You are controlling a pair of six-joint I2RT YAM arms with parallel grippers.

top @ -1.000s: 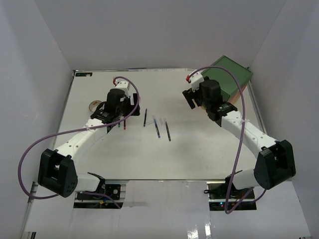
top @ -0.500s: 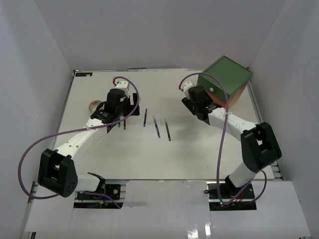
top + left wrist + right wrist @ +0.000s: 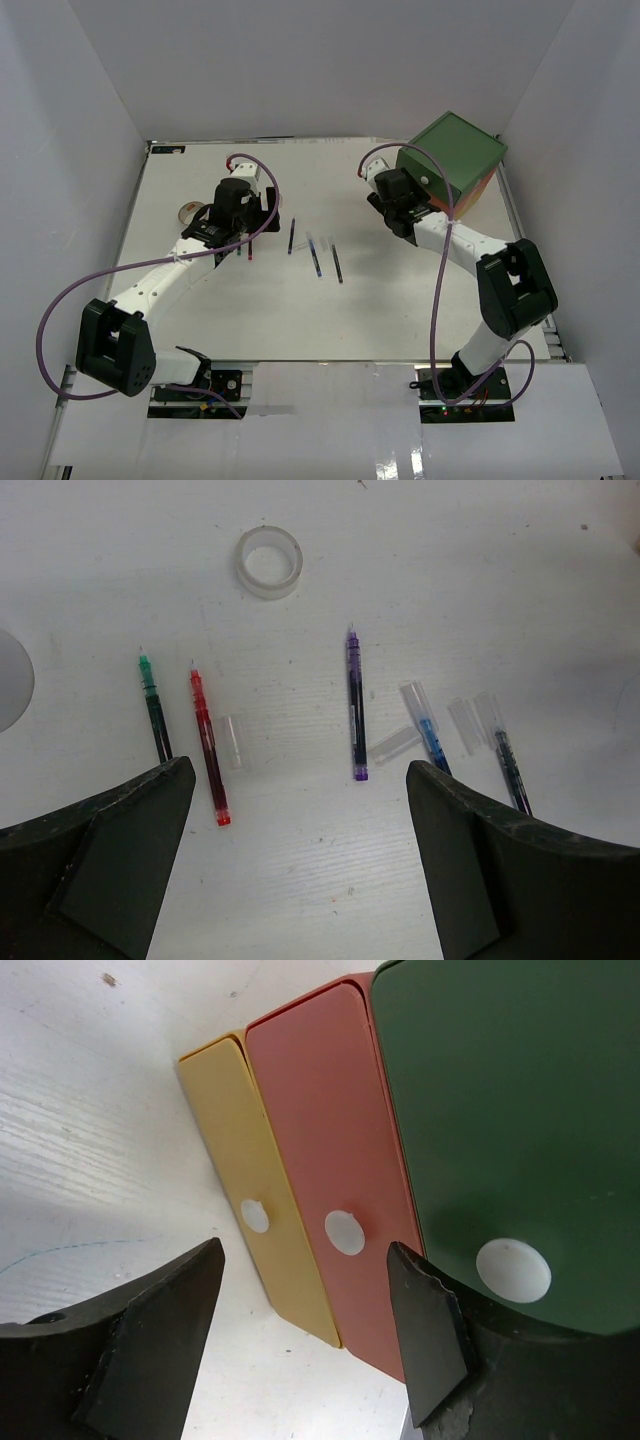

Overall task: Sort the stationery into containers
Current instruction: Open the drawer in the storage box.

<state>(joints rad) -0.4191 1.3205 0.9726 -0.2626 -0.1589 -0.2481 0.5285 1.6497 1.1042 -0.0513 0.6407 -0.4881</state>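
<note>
The chest (image 3: 458, 160) stands at the far right corner of the worktop (image 3: 300, 320). It has three drawers stacked one on another: a green drawer (image 3: 510, 1110), a red drawer (image 3: 325, 1120) and a yellow drawer (image 3: 235, 1140). All three are pushed shut, so what lies inside cannot be seen. Each front carries one round white knob, three in all (image 3: 513, 1270).

The right claw (image 3: 290, 1350) hangs just in front of the drawer fronts, spread wide and holding nothing. The left claw (image 3: 300, 860) hovers over the middle of the worktop, also spread wide and empty, with the pens between and beyond its fingers.

A beige tape roll (image 3: 188, 210) lies at the left, partly hidden by the left arm. One clear tape roll (image 3: 270, 563) lies flat beyond the pens.

Five thin pens lie in a loose row, roughly parallel: a green pen (image 3: 153, 708), a red pen (image 3: 209, 748), a purple pen (image 3: 357, 705), a blue pen (image 3: 430, 735) and a dark pen (image 3: 508, 770). Three clear caps (image 3: 233, 742) lie among them, apart from the pen tips.
</note>
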